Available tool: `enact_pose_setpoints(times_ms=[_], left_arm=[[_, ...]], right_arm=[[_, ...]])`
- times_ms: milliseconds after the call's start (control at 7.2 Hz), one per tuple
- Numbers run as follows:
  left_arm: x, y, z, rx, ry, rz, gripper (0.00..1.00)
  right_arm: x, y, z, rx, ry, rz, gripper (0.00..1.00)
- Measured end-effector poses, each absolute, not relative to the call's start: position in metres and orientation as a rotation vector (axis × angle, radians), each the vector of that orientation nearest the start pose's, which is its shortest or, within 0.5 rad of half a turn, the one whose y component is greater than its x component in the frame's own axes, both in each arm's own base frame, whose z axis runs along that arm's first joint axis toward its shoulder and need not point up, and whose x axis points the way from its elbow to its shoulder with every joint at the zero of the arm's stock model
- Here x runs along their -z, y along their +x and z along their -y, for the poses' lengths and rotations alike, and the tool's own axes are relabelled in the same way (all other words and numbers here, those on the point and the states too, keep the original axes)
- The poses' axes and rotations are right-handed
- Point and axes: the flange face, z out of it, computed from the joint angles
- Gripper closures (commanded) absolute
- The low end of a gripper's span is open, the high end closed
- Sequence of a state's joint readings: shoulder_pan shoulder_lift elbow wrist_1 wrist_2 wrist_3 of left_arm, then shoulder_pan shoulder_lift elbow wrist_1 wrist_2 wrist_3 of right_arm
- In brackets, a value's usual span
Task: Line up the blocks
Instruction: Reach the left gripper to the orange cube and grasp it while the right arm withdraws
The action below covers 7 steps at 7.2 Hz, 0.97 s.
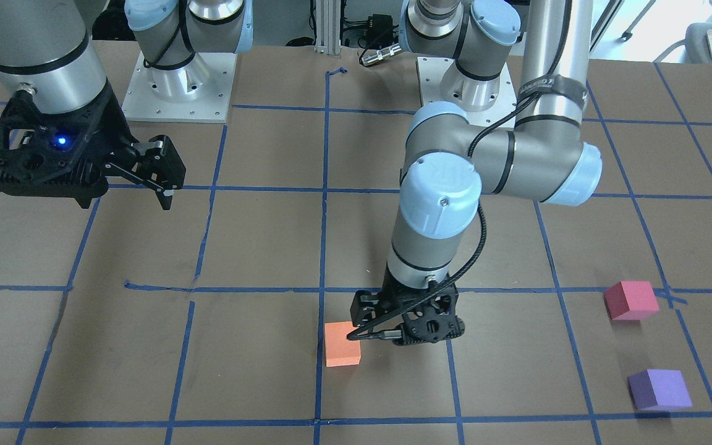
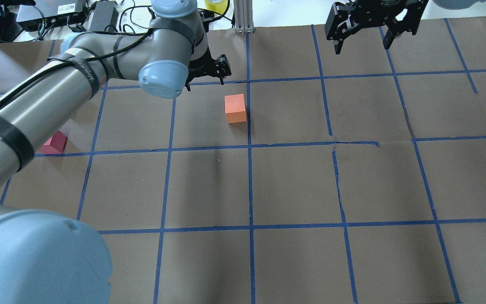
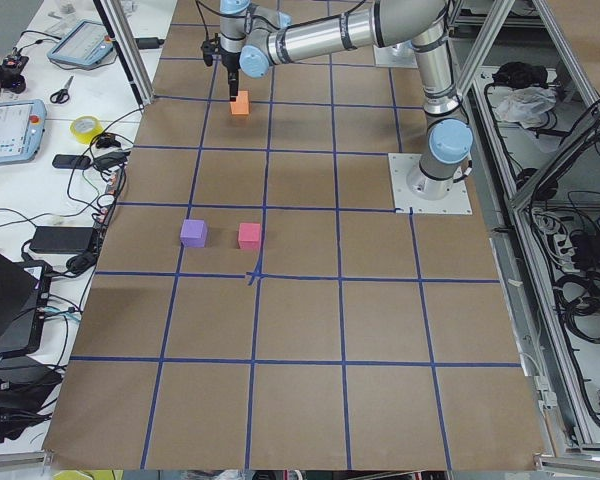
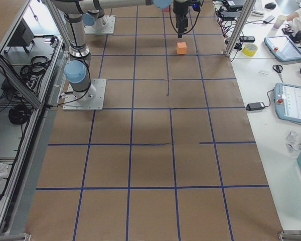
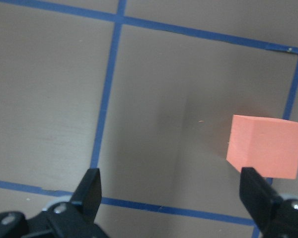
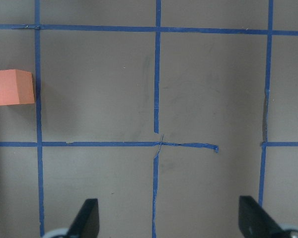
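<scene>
The orange block [image 1: 342, 344] sits on the brown table, and also shows in the overhead view [image 2: 235, 108]. My left gripper [image 1: 402, 337] is open and empty, well above the table just beside the orange block. In the left wrist view the orange block [image 5: 265, 146] lies just outside the right-hand fingertip [image 5: 252, 186], not between the jaws. The pinkish red block [image 1: 631, 300] and the purple block [image 1: 659, 389] rest apart, far off on my left side. My right gripper [image 2: 362, 44] is open and empty, raised well away from all blocks.
Blue tape lines [image 1: 325, 247] mark a grid on the brown paper table cover. The two arm bases [image 1: 180, 86] stand at the robot side of the table. Tablets, tape rolls and cables [image 3: 80, 130] lie on white benches beyond the far edge.
</scene>
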<state>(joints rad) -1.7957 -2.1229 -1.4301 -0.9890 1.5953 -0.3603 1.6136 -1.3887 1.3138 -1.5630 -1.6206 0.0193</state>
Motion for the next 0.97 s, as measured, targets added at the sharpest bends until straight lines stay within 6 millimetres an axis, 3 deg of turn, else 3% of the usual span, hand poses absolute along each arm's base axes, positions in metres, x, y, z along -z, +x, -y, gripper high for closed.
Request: enact_pose_setpoints(times_ms=[278,972], left_arm=[[-0.254,-0.306,0.657,0.258,-0.148,-3.159,0.00],[-0.217,-0.320,0.657,0.152,-0.115,-3.222,0.00]], right_arm=[[-0.514,0.153,0.570,0.104,-0.036,-3.188,0.00],[-0.504,0.152,0.569,0.079,-0.037,-3.199,0.00]])
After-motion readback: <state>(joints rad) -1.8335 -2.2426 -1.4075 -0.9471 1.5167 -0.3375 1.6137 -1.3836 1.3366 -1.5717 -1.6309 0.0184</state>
